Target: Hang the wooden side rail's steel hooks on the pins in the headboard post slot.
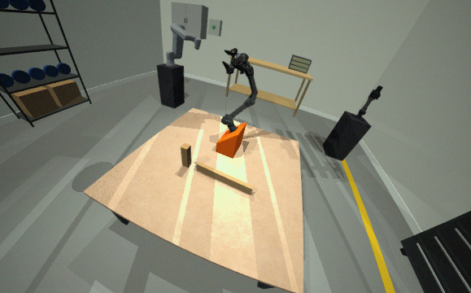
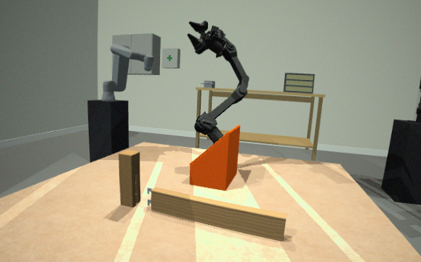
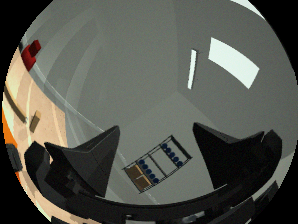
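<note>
The wooden side rail (image 1: 224, 177) (image 2: 217, 215) lies on the table, its long side upright on edge. Its hook end points at the headboard post (image 1: 185, 155) (image 2: 129, 179), with a gap between them. Two small steel hooks (image 2: 149, 196) stick out from that end, one above the other. The post stands upright; its slot faces the rail side, and the pins inside cannot be made out. Both also show small at the left of the wrist view, the post (image 3: 35, 121) and the rail (image 3: 14, 104). My gripper (image 1: 224, 59) (image 2: 188, 30) (image 3: 157, 128) is open and empty, high above the table and away from both.
The orange wedge-shaped base (image 1: 230, 142) (image 2: 210, 167) of the arm stands behind the rail on the table (image 1: 146, 195) (image 2: 68, 218). A grey robot on a pedestal, a workbench, a shelf rack and another small arm on a black pedestal stand beyond the table.
</note>
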Motion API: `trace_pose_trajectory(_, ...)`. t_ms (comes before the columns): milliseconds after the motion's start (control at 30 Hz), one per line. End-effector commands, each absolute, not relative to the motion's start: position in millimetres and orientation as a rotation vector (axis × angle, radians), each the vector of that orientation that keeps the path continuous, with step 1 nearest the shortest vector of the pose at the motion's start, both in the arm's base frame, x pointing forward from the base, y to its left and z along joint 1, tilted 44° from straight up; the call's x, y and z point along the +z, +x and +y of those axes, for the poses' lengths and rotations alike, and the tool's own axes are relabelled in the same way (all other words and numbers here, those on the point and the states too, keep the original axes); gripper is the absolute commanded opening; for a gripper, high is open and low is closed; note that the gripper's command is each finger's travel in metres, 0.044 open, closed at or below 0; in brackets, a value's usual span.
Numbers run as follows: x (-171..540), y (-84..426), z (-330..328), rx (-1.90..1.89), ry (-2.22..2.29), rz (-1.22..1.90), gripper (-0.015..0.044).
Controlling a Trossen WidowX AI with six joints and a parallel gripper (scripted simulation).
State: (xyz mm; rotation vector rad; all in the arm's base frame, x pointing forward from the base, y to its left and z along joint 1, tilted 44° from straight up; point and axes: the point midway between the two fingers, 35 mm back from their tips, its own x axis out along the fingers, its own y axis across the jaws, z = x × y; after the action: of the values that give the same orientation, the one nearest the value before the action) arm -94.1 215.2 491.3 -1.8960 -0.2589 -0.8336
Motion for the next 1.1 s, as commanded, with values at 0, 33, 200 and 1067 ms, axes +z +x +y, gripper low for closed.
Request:
trace_pose_trajectory(0, 492, -94, 214, -0.831, -1.887, -0.260, 0.0426)
trace_pose_trajectory(33, 495, -92, 210, -0.825, -1.860, -0.263, 0.0440)
trace_pose_trajectory(200, 515, -79, 169, -0.763, -1.603, -0.288, 0.0440)
trace_pose_trajectory(1067, 493, 155, -99, -0.546, 0.443, -0.287, 0.0440)
